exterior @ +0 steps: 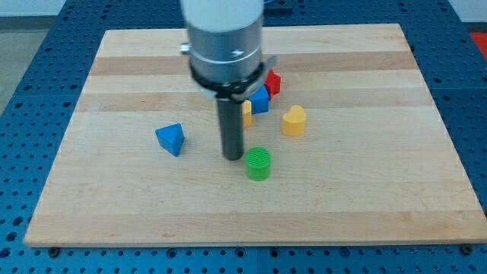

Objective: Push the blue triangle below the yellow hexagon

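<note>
The blue triangle [170, 139] lies left of the board's middle. My tip [232, 157] rests on the board to its right, a clear gap away, and just left of a green round block [259, 164]. A yellow block [246, 113] peeks out from behind the rod; most of it is hidden, so I cannot tell whether it is the hexagon. Another yellow block, heart-like in shape [294, 121], sits further right.
A blue block [260, 100] and a red block [272, 82] sit close together behind the rod, above the yellow blocks. The wooden board [114, 205] lies on a blue perforated table.
</note>
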Controlling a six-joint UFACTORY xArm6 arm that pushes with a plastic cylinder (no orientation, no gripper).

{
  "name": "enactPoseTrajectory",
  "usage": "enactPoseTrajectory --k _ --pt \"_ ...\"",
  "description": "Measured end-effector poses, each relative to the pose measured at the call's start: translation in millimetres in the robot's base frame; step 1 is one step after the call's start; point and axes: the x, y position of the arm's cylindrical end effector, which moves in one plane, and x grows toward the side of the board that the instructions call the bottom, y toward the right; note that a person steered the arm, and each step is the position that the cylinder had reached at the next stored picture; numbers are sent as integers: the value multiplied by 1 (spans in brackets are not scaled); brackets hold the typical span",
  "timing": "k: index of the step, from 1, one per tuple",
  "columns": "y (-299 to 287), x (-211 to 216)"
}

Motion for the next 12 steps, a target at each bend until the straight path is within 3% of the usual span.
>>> enactPoseTrajectory --k 2,3,12 --pt "-83 24" --pt "-101 4" --pt "-91 -78"
